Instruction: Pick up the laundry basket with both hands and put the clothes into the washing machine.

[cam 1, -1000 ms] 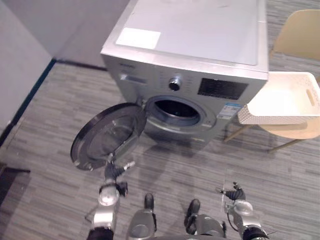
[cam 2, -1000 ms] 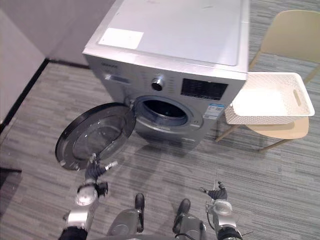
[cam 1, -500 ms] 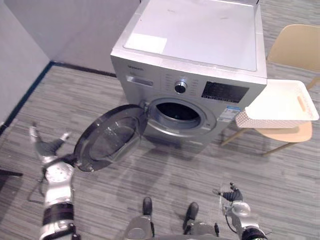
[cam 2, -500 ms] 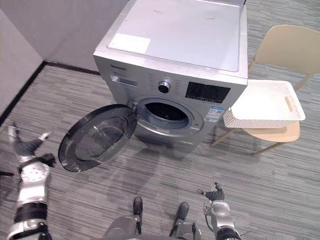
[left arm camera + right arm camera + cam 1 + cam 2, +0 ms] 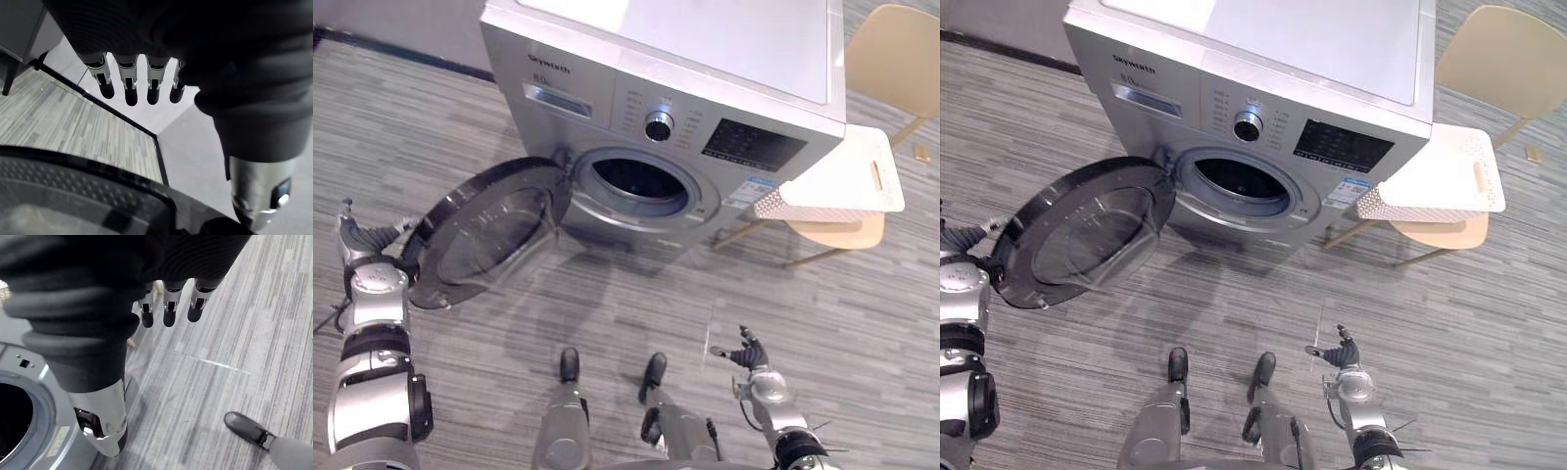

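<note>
Door open, basket waiting on the chair

One washing machine (image 5: 705, 59) has its one round door (image 5: 489, 230) swung wide, likely so clothes can go in. One white laundry basket (image 5: 832, 186) sits on one tan chair (image 5: 891, 59), just beside the machine on the robot's right, probably up there so two hands can reach it. The left hand (image 5: 360, 245) is by the door's rim with straight fingers, holding nothing. The right hand (image 5: 749, 354) hangs low over the floor, well apart from the basket, fingers loose and empty.
</note>
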